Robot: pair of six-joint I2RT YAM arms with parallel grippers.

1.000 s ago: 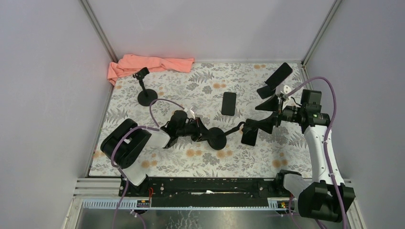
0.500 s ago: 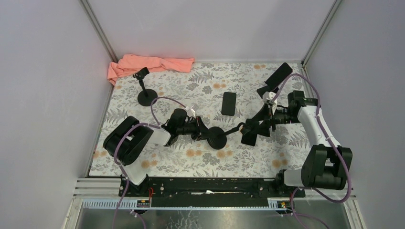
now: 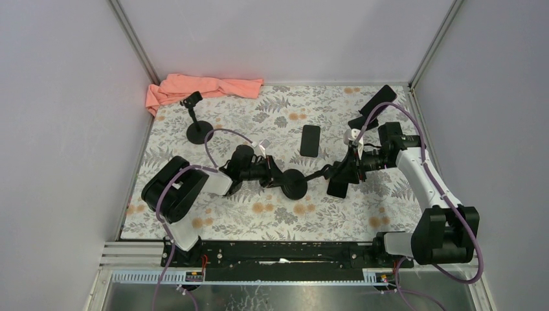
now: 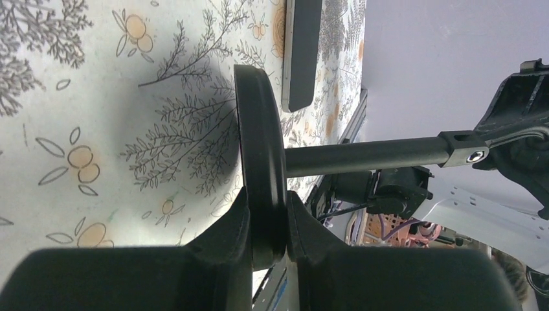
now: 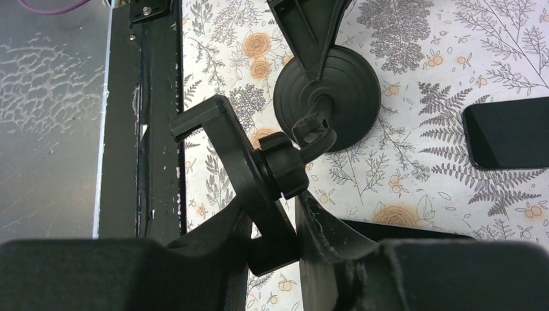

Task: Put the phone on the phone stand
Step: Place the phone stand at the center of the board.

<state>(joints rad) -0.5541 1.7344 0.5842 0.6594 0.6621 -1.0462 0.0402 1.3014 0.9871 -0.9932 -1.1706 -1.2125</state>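
Observation:
The black phone stand lies on its side in mid-table. Its round base (image 3: 294, 185) is pinched on edge between the fingers of my left gripper (image 3: 275, 180), which is shut on it (image 4: 267, 220). The rod (image 4: 369, 155) runs right to the cradle plate (image 3: 338, 183). My right gripper (image 3: 349, 170) is shut on that plate (image 5: 239, 149), one finger on each face (image 5: 275, 243). The phone (image 3: 310, 140), a dark slab, lies flat on the floral cloth behind the stand, apart from both grippers, and also shows at the right edge of the right wrist view as the phone (image 5: 508, 133).
A second small stand (image 3: 197, 123) is upright at the back left, by an orange cloth (image 3: 201, 87). Another dark phone-like slab on a holder (image 3: 377, 100) sits in the back right corner. A black rail (image 3: 272, 253) runs along the near edge. Grey walls enclose the table.
The right arm swung left and down to the stand's cradle, and its wide-open jaws closed onto the plate. The left gripper and the base stayed put.

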